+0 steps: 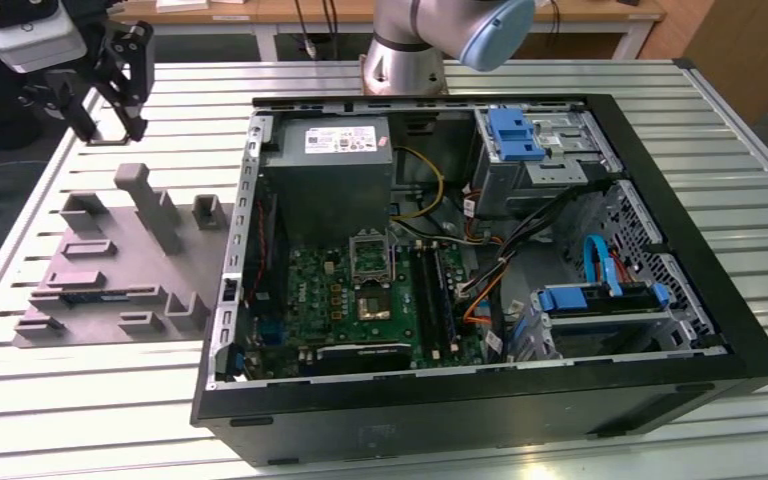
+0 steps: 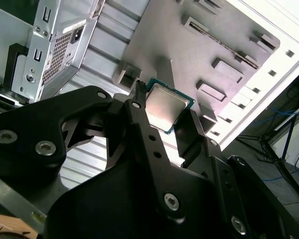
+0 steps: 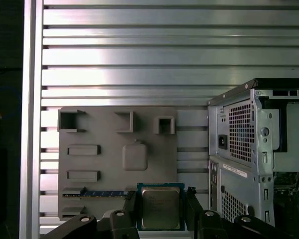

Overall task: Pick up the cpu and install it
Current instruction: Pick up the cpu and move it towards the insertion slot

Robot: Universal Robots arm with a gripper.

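Note:
The cpu point(image 3: 160, 206), a small square chip with a pale metal top and a green rim, is held between my gripper's point(image 3: 161, 200) black fingers, which press on two of its opposite edges. In the second wrist view the cpu point(image 2: 167, 107) hangs tilted in the gripper point(image 2: 165, 110), well above the grey tray point(image 2: 204, 45). In the exterior view the gripper point(image 1: 113, 128) is high over the table at the exterior view's far left, beyond the tray point(image 1: 111, 275). The open computer case point(image 1: 491, 260) lies to the right, its green motherboard point(image 1: 357, 295) and socket point(image 1: 371, 255) exposed.
The tray point(image 3: 99, 134) carries several raised grey blocks and a memory stick point(image 3: 102, 193) in a slot. Cables, blue drive brackets point(image 1: 515, 135) and the power supply point(image 1: 337, 165) crowd the case. The case's rear wall point(image 3: 239, 139) stands beside the tray on the slatted metal table point(image 1: 91, 400).

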